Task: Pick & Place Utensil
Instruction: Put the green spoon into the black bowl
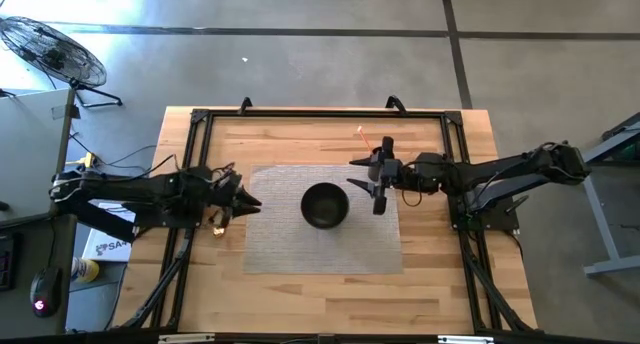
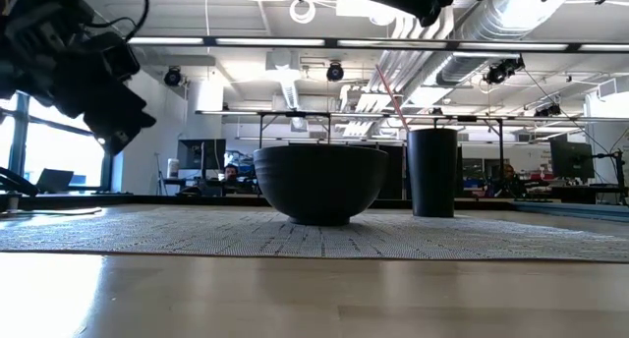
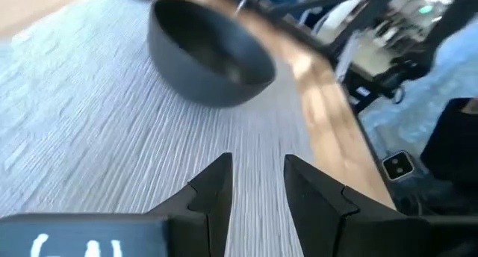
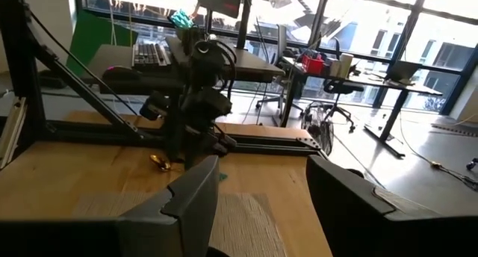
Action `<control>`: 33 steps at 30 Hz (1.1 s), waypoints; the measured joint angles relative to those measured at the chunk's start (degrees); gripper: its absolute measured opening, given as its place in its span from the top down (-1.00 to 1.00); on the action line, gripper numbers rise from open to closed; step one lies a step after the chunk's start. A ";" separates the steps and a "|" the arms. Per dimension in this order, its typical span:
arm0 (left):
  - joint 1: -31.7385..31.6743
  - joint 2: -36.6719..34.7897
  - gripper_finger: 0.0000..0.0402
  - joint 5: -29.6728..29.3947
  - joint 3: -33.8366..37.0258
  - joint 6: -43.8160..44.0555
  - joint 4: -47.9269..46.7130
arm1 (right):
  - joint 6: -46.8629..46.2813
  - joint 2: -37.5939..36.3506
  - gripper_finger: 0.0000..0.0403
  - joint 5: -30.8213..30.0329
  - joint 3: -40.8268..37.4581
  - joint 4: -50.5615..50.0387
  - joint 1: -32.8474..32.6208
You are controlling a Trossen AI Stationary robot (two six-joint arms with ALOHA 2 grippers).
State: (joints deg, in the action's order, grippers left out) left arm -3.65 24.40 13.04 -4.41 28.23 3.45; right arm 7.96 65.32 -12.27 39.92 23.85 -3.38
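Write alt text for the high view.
Seen from above, a dark bowl sits mid-table on a grey mat, with a dark arm on each side. The left tool hovers at the mat's left edge, the right tool over the mat just right of the bowl. A fan stands on the floor beyond.

Left arm (image 1: 150, 194) and right arm (image 1: 500, 174): both were dark, built of jointed segments, with thin cables looped along the links behind each gripper. Left gripper (image 3: 258, 193): two black angular fingers (image 3: 213, 193) tapering forward from a flat black body that bore white markings. Right gripper (image 4: 261, 205): two broad dark fingers (image 4: 190, 201) with stepped inner faces.
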 joint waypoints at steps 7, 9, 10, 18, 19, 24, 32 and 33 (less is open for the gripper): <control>0.01 8.43 0.40 0.36 -9.70 6.13 -14.76 | 0.00 0.00 0.02 0.00 0.00 -0.05 0.00; 0.01 10.54 0.40 1.55 -12.16 10.29 -21.57 | 0.00 0.00 0.02 0.00 0.00 -0.06 0.00; 0.01 11.49 0.40 1.93 -13.11 12.50 -25.18 | 0.00 0.00 0.02 0.00 0.00 -0.06 0.00; -0.07 17.25 0.40 1.15 -16.73 21.15 -45.23 | 0.00 0.00 0.02 -0.31 0.00 -0.59 0.00; -0.07 17.72 0.40 0.61 -17.07 21.17 -46.14 | 0.00 0.00 0.02 -0.74 0.00 -0.61 0.00; -0.07 20.20 0.40 -0.60 -19.04 21.16 -48.90 | 0.00 0.00 0.02 -1.54 0.00 -0.58 0.04; -0.07 26.44 0.40 -4.80 -20.38 23.06 -53.12 | 0.00 0.00 0.02 -1.60 0.00 -1.50 0.04; -0.07 27.55 0.40 -4.89 -20.38 23.08 -53.02 | 0.00 0.00 0.02 -1.85 0.00 -1.58 0.04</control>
State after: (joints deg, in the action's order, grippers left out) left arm -3.73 51.95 8.16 -24.80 51.31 -49.58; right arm 7.97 65.32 -14.12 39.92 22.28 -3.33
